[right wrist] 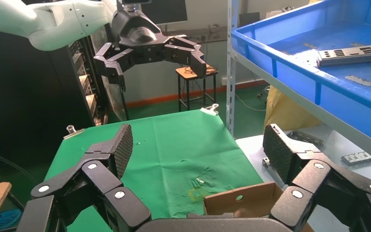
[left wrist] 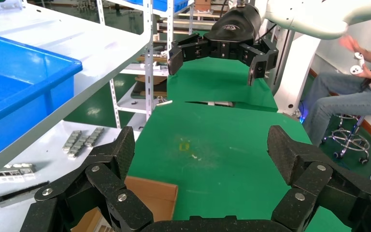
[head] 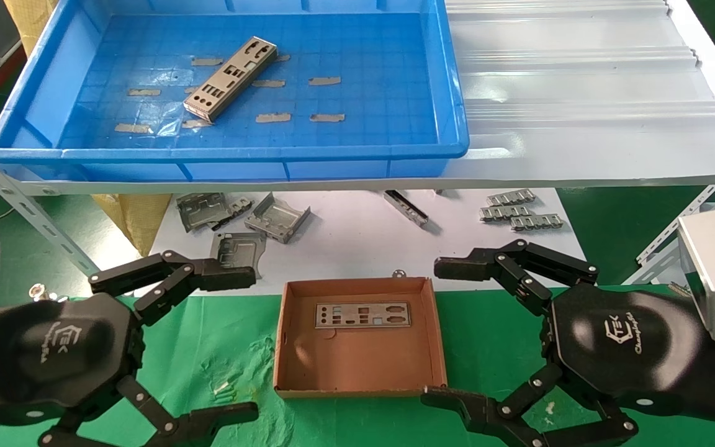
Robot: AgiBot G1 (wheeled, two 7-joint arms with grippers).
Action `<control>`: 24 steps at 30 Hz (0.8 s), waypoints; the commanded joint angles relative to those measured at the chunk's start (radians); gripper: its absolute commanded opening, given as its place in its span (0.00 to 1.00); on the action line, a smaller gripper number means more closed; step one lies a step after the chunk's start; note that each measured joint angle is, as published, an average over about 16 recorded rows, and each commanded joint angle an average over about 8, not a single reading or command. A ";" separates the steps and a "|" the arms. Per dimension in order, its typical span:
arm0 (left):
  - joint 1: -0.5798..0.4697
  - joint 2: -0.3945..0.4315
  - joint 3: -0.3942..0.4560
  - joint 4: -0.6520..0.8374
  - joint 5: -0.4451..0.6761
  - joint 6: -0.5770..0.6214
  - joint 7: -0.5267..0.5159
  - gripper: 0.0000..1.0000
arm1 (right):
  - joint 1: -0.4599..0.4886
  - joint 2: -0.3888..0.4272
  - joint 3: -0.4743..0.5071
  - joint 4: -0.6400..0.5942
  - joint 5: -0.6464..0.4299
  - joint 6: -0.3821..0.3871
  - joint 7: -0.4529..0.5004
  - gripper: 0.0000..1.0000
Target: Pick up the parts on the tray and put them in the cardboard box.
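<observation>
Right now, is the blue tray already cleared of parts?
No. In the head view one punched metal part lies on the floor of the tray, and another part sits in the cardboard box.

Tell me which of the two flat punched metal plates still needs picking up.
The thin silver-grey punched metal plate lying diagonally in the large bright-blue plastic tray; the other plate already lies inside the small brown cardboard box.

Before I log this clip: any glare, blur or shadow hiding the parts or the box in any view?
Head view: the part in the tray and the part in the cardboard box are crisp, with only soft glare on the ribbed white sheet. Left wrist view: the seated person's hand is motion-blurred. Right wrist view: even light, no harsh shadows.
</observation>
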 commanded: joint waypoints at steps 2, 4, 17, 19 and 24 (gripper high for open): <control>0.000 0.000 0.000 0.000 0.000 0.000 0.000 1.00 | 0.000 0.000 0.000 0.000 0.000 0.000 0.000 1.00; 0.000 0.000 0.000 0.000 0.000 0.000 0.000 1.00 | 0.000 0.000 0.000 0.000 0.000 0.000 0.000 1.00; 0.000 0.000 0.000 0.000 0.000 0.000 0.000 1.00 | 0.000 0.000 0.000 0.000 0.000 0.000 0.000 1.00; 0.000 0.000 0.000 0.000 0.000 0.000 0.000 1.00 | 0.000 0.000 0.000 0.000 0.000 0.000 0.000 1.00; 0.000 0.000 0.000 0.000 0.000 0.000 0.000 1.00 | 0.000 0.000 0.000 0.000 0.000 0.000 0.000 1.00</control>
